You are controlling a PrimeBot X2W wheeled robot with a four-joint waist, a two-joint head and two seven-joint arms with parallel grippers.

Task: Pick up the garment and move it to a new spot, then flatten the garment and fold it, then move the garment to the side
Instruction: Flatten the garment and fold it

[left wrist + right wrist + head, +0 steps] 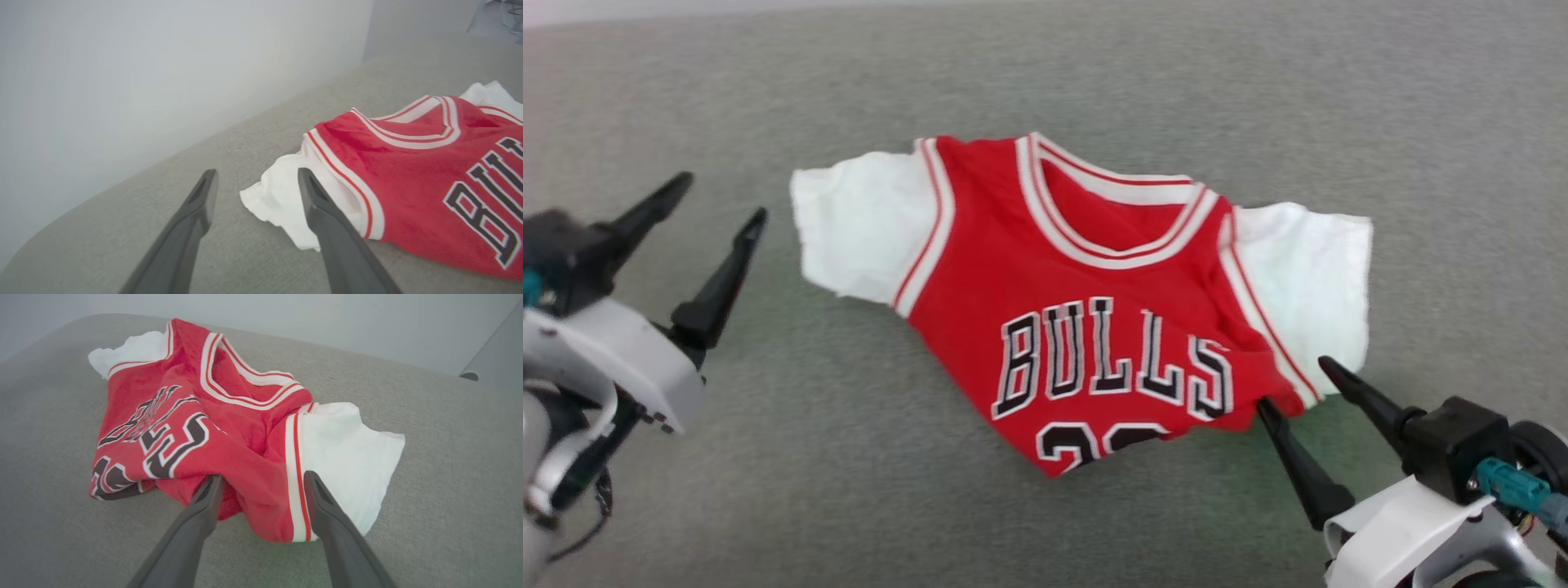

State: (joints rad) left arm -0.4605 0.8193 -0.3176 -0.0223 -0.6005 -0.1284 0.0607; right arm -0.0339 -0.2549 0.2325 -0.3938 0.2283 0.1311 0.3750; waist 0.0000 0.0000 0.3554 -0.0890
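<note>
Nearest to us, at the lower right of the head view, the right gripper (1294, 384) is holding its two dark fingers wide apart, tips hovering above the lower right edge of the garment (1086, 302). In its own wrist view, the right gripper (262, 477) is straddling the rumpled red hem beside the white sleeve, gripping nothing. At the left edge of the head view, the left gripper (721, 196) is also standing wide open, apart from the cloth. We are seeing the garment lying face up mid-frame on the gray fabric surface (768, 457), collar toward the top, "BULLS" lettering showing, its bottom part bunched.
</note>
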